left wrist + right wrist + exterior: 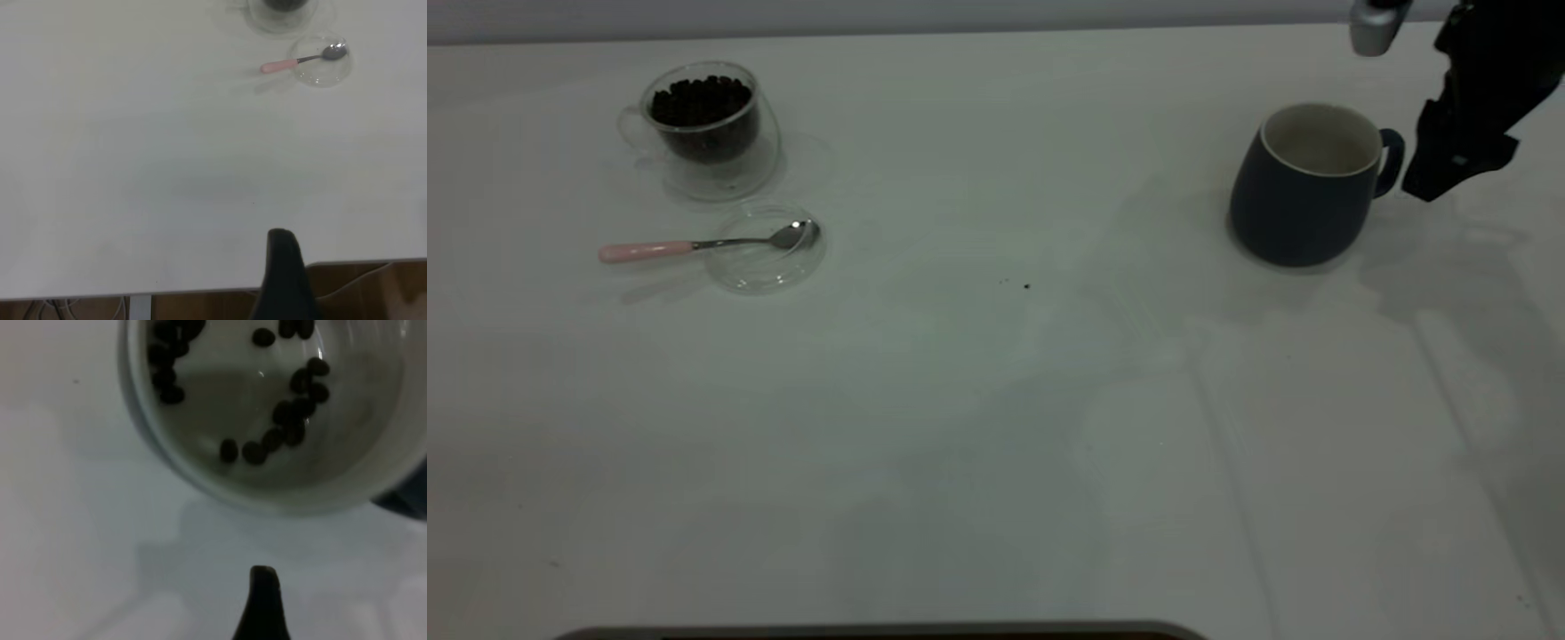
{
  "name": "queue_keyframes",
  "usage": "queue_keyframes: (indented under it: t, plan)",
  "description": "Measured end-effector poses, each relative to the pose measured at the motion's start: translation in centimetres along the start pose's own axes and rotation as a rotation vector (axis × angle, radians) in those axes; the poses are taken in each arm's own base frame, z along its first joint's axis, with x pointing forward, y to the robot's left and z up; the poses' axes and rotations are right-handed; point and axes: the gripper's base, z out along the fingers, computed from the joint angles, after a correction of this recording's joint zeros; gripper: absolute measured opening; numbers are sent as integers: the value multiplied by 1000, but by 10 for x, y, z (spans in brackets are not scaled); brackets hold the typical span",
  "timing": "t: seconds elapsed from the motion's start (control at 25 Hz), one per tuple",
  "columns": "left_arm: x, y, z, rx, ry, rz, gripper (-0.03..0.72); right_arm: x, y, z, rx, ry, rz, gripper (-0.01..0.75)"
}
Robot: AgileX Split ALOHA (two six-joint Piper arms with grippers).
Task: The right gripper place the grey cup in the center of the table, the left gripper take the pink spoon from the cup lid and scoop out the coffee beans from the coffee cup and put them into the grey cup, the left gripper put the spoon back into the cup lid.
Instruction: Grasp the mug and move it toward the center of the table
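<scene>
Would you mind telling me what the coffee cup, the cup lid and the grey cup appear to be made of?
Coffee cup: clear glass, seemingly double-walled, since the beans show through. Cup lid: transparent glass or plastic, glossy; the table shows through. Grey cup: probably ceramic, opaque matte dark outside, pale glazed inside.

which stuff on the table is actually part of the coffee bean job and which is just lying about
Part of the job:
grey cup, a few beans already inside
glass coffee cup full of beans
pink spoon
clear cup lid under the spoon's bowl
right gripper beside the grey cup's handle

Lying about:
dark specks mid-table
</scene>
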Motion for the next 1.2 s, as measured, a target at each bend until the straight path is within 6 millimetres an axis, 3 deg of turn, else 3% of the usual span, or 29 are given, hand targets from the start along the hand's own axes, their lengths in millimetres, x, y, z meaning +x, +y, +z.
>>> queue_keyframes:
  t: [0.28, 0.56, 0.88, 1.2]
  plan:
    - [0, 0, 0, 0, 0, 1, 590, -19, 4, 14, -15, 0, -72, 654]
    - [0, 0, 0, 0, 0, 1, 590, -62, 39, 16, -44, -40, -151, 644]
    - [0, 0, 0, 0, 0, 1, 590, -109, 81, 14, -73, -145, 25, 630]
    - [0, 0, 0, 0, 0, 1, 590, -139, 105, 10, -70, -253, 173, 623]
